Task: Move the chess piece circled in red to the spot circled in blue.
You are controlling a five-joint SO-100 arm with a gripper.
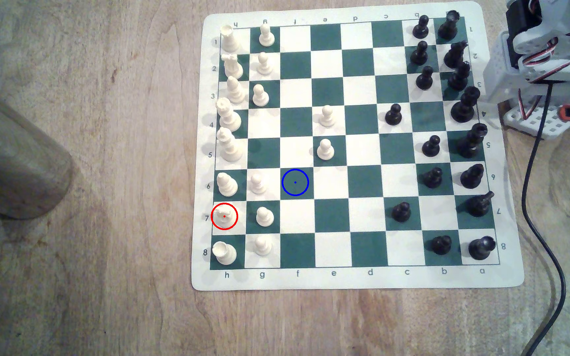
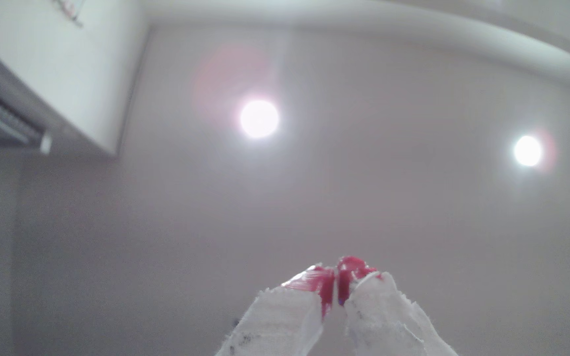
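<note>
Red-tipped, cloth-wrapped fingers point(image 2: 324, 287) of our hand point(image 2: 336, 291) sit nearly closed, empty, aimed at the ceiling, so the white knight point(image 1: 224, 215) lies across the whole chessboard point(image 1: 355, 279), two files and one rank from the blue-ringed square point(image 1: 295, 182).

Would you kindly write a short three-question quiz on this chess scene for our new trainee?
1. True or false: the red-ringed knight stands on a dark green square.
2. Which piece stands nearest the blue-ringed spot? A) cream pawn B) black pawn C) cream rook
3. In the wrist view, the gripper points at the ceiling with its red-tipped jaws ____.

Key: 1 false, it is a cream square; 2 A; 3 shut.
</note>
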